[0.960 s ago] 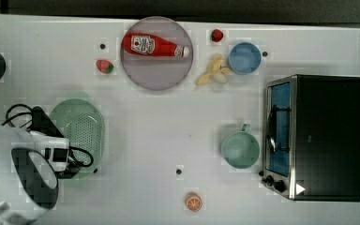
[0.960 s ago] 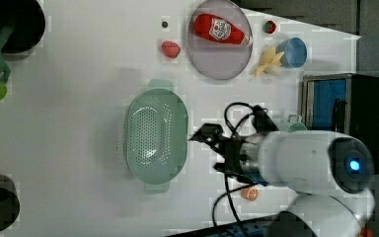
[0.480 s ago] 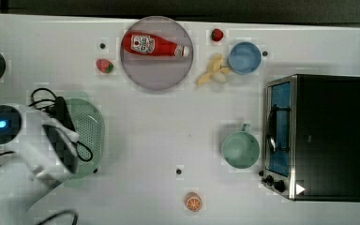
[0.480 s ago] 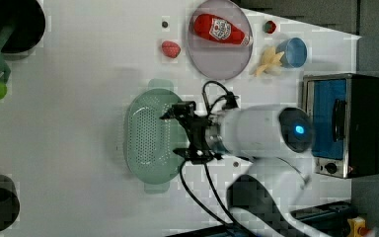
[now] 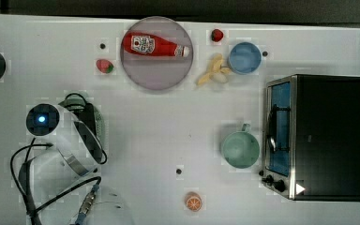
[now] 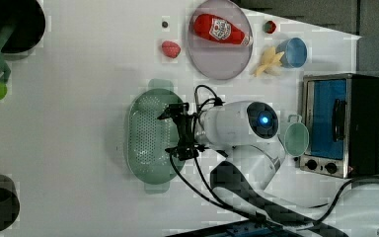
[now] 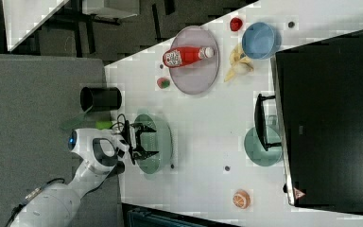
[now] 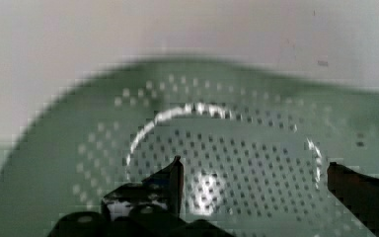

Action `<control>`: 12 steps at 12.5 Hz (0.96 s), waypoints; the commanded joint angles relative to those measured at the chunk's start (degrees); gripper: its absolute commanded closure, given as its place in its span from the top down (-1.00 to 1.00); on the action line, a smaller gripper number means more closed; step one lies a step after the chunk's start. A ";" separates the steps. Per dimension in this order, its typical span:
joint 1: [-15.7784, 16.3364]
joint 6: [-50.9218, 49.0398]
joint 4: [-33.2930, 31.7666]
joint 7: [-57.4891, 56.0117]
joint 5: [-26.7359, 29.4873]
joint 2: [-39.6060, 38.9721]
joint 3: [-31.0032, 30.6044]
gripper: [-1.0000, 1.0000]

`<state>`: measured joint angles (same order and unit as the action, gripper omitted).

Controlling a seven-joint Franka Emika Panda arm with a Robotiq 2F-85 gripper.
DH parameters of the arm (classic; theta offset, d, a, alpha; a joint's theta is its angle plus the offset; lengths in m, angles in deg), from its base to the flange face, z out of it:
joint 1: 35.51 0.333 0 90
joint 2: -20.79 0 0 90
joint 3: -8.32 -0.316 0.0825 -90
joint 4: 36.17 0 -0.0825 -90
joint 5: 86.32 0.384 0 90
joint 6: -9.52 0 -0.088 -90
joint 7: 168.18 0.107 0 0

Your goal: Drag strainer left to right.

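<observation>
The pale mint-green oval strainer (image 6: 145, 143) rests on the white table at the top view's left, where the arm covers all but a sliver of its rim (image 5: 101, 125). My gripper (image 6: 173, 132) hangs open over the strainer's inside. One black fingertip is near each side of the dotted base (image 8: 237, 148). In the right view the gripper (image 7: 147, 140) spreads over the strainer (image 7: 160, 142). Nothing is between the fingers (image 8: 176, 170) in the wrist view, where the gripper (image 8: 255, 168) shows.
A toaster oven (image 5: 318, 136) stands at the top view's right, with a round green mug (image 5: 240, 149) beside it. Farther back are a blue bowl (image 5: 244, 57), a banana (image 5: 213, 72) and a plate (image 5: 156, 70) with a ketchup bottle. An orange half (image 5: 193, 202) lies near the front.
The arm has come down over the strainer, bringing the open fingers above its base. The strainer has not moved.
</observation>
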<state>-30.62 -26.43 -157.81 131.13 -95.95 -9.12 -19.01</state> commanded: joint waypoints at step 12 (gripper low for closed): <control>-0.11 2.80 -6.70 0.93 -0.01 4.22 10.88 1.00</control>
<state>-28.44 -24.42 -163.97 132.86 -96.55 -8.17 -9.95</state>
